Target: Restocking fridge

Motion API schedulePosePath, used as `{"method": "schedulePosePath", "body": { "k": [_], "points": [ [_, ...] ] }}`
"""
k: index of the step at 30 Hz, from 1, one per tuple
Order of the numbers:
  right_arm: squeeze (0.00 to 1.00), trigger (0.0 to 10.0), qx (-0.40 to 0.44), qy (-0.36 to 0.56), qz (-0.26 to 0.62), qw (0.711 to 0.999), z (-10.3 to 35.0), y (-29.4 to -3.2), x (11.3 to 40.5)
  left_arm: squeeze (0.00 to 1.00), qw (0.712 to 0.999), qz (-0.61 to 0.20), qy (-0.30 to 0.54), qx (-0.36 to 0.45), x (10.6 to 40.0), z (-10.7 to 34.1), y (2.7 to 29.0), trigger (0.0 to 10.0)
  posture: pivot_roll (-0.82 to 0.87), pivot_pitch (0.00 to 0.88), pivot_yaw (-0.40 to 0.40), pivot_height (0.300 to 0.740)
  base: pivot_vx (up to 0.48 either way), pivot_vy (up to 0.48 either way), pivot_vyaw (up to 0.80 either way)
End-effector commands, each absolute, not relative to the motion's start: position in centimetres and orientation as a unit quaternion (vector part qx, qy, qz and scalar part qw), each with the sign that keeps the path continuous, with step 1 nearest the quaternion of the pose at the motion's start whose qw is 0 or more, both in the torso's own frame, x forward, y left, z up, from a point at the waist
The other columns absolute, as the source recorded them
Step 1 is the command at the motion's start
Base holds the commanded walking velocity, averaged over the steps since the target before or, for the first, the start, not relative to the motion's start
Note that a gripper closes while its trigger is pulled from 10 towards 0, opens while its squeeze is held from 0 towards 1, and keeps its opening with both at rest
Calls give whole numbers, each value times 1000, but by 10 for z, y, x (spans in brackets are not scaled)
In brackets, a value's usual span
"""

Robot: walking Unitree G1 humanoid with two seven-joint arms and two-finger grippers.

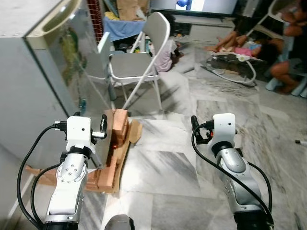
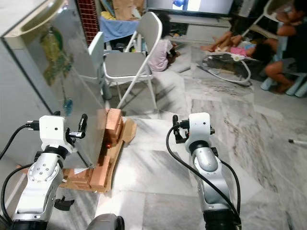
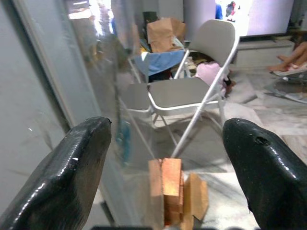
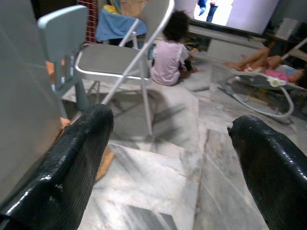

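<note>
Left gripper (image 3: pixel 165 158) spread wide, empty, raised just beside the grey fridge (image 1: pixel 33 91), whose shiny door stands shut at the robot's left; right gripper (image 4: pixel 170 158) likewise wide apart, holding nothing, over bare marble floor (image 1: pixel 192 163). Stacked wooden blocks (image 1: pixel 116 139) on cardboard lie at the fridge's foot. Beyond, a white folding chair (image 1: pixel 141 62), then people sitting on the floor.
</note>
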State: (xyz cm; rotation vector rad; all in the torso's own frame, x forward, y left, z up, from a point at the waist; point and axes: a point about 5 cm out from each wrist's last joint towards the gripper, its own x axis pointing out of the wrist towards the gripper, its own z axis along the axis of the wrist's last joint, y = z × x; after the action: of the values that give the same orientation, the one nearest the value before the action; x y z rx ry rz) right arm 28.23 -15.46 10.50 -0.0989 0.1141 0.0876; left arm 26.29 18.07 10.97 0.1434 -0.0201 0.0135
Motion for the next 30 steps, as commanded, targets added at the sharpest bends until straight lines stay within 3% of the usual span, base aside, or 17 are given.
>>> {"method": "schedulePosePath", "body": {
  "k": [1,10,19,30],
  "points": [
    [0,10000,-51,55,35,997,106,-160,282,0,998,-4,-20,67,264,114,177,10000,62,0,-24,740,304,371,0],
    [0,10000,-50,53,34,997,107,-160,284,0,998,-6,-26,63,266,116,174,10000,62,6,-25,740,63,86,0],
    [0,10000,-51,56,32,997,106,-161,283,0,995,55,-20,81,270,116,189,10000,57,4,-25,740,0,0,0],
    [0,10000,-26,56,53,997,111,-158,280,0,991,94,-28,92,305,129,207,10000,39,18,-31,740,0,0,0]
  ]
}}
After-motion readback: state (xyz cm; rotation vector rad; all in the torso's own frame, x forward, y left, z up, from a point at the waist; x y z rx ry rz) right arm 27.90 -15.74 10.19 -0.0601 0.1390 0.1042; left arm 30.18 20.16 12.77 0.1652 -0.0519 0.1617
